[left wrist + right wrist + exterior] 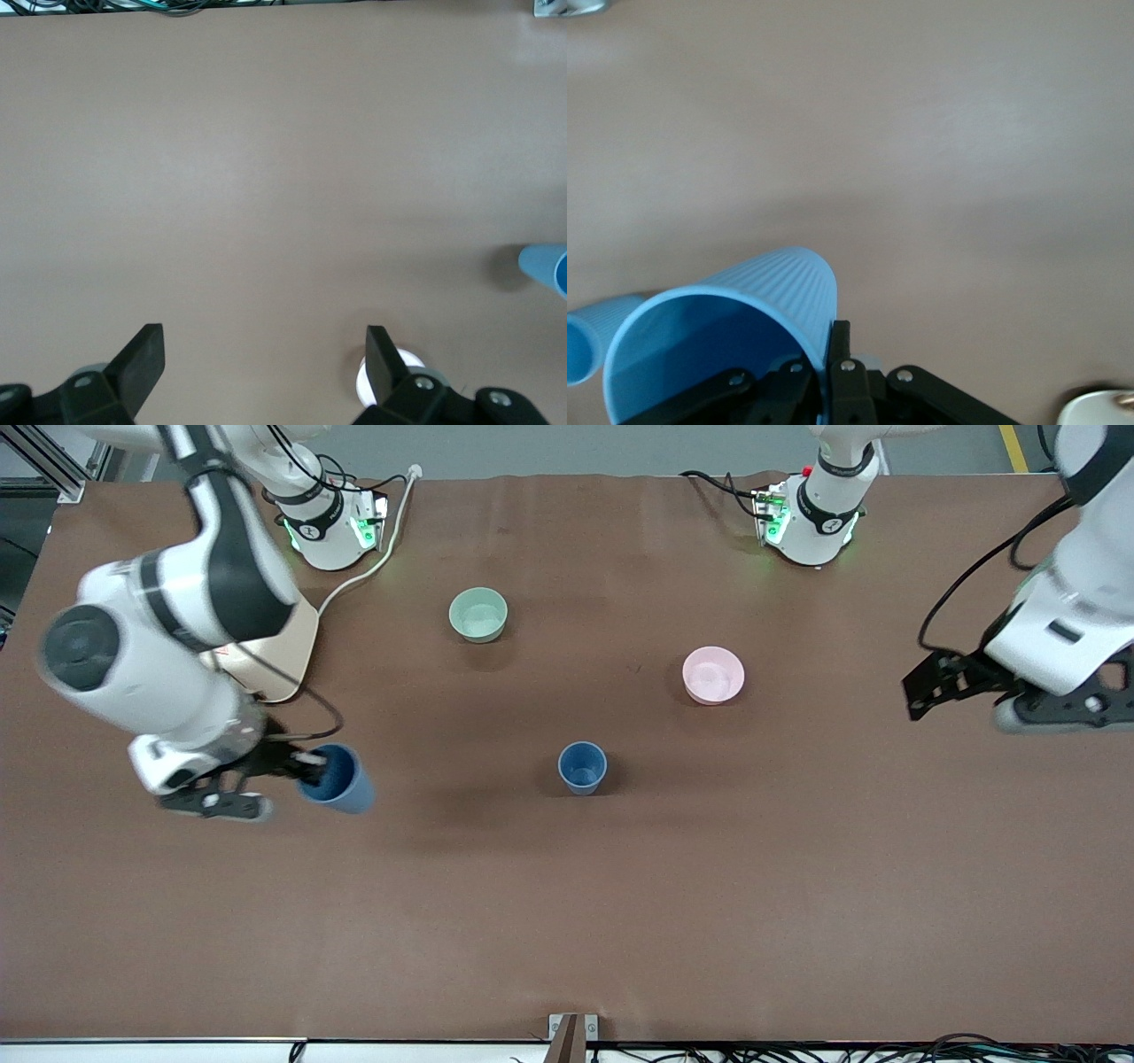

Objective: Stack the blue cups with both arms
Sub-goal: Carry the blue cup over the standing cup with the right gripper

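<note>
Right gripper clamped on held cup's rim — second cup mid-table; left gripper open, waiting.

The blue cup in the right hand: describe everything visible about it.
The blue cup is a small tapered tumbler, wider at the rim, with no handle; it looks like matte plastic. The right wrist view shows fine ribbing on its outer wall. It is tilted, its mouth toward the right hand, which is shut on its rim, one finger inside. It sits toward the right arm's end of the table; it is held well clear of the table.
</note>
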Robot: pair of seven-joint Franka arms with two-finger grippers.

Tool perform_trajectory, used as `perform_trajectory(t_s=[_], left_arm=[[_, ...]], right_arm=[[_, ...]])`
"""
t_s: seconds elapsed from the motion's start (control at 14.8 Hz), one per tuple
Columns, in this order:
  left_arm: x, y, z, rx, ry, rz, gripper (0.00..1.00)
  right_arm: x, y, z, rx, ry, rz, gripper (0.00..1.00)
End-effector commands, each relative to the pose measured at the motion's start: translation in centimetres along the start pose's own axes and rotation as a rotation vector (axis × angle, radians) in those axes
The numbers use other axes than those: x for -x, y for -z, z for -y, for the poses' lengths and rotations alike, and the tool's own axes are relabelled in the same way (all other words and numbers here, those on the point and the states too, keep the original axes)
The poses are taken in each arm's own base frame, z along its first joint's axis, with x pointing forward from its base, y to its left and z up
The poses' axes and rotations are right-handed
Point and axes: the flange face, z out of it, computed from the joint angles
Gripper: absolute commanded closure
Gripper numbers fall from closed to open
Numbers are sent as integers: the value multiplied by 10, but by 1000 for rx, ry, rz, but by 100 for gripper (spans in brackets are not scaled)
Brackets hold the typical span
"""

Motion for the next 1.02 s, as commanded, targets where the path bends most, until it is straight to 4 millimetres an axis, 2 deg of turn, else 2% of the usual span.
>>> perform_trajectory(t_s=[0.0, 0.07, 0.2, 0.61, 0.74, 0.95], left_arm=[[40, 11, 28, 32, -22, 18, 0], [51, 12, 27, 28, -25, 30, 0], [66, 14, 22, 25, -33, 33, 0], [66, 13, 25, 27, -30, 55, 0], [66, 14, 26, 28, -32, 54, 0], [66, 14, 26, 27, -33, 55, 0]], right_arm=[[38, -1, 65, -11, -28, -6, 99], [49, 3, 92, -27, -40, -24, 100], [66, -4, 128, -52, -72, -43, 100], [125, -95, 244, -62, -111, -28, 100], [124, -121, 262, -52, -108, -20, 100], [117, -133, 267, -56, -109, -26, 99]])
